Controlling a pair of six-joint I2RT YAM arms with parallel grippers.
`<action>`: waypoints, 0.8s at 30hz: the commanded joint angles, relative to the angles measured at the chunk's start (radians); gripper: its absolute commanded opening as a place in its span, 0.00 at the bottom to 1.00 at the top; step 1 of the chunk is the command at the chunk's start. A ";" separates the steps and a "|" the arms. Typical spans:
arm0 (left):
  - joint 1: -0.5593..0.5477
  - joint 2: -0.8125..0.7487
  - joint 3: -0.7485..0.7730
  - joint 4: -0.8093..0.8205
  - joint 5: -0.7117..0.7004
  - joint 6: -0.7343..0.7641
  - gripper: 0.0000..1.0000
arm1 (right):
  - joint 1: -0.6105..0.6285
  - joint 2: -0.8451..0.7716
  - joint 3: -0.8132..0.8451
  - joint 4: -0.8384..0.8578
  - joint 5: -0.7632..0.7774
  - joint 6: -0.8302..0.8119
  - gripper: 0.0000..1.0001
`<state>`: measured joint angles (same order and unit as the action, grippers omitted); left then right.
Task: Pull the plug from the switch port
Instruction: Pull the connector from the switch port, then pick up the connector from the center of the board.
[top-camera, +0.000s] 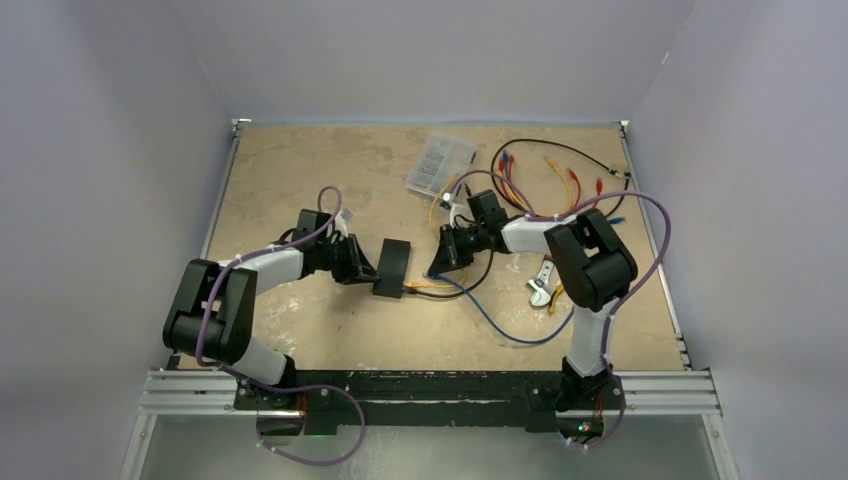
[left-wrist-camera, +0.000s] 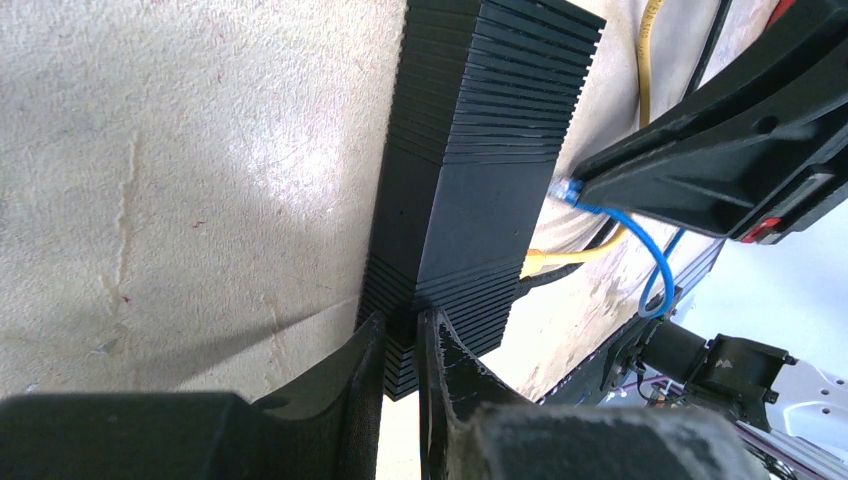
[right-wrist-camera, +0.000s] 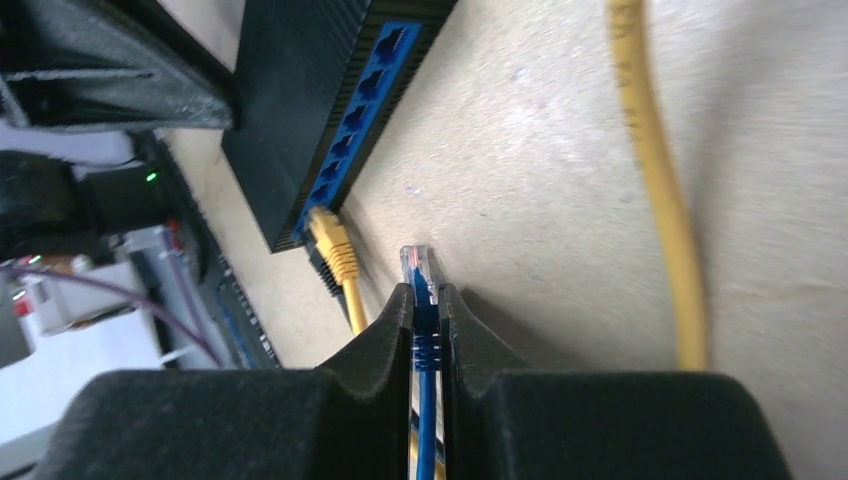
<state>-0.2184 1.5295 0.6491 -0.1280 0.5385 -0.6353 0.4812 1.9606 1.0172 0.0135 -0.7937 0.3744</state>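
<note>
You will find the small, flat, black ribbed switch (top-camera: 392, 268) lying mid-way across the sand-coloured table (top-camera: 290, 170), with its blue row of sockets (right-wrist-camera: 355, 115) facing the right arm. The left gripper (left-wrist-camera: 403, 330) is clamped on one edge of the switch. The right gripper (right-wrist-camera: 425, 298) is closed on the thin blue cable (right-wrist-camera: 427, 420) just behind its clear plug (right-wrist-camera: 418, 265). The clear plug is out of the sockets, near the switch but apart from it. A yellow plug (right-wrist-camera: 335, 245) sits in the end socket.

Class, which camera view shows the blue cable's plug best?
The right wrist view: the blue cable's plug sits sharp, pinched in the right claw, out of the switch. Left wrist shows it small, side-on; in top external it is too small to tell.
</note>
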 joint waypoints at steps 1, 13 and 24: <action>0.009 0.063 -0.049 -0.089 -0.264 0.085 0.08 | -0.006 -0.093 0.049 -0.118 0.290 -0.063 0.00; 0.010 0.083 -0.045 -0.079 -0.256 0.095 0.09 | 0.069 -0.215 0.112 -0.333 0.626 -0.080 0.41; 0.010 0.093 -0.043 -0.070 -0.246 0.102 0.09 | 0.130 -0.274 0.077 -0.439 0.712 -0.042 0.38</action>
<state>-0.2161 1.5391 0.6510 -0.1246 0.5484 -0.6315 0.5976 1.7683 1.1030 -0.3805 -0.1368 0.3153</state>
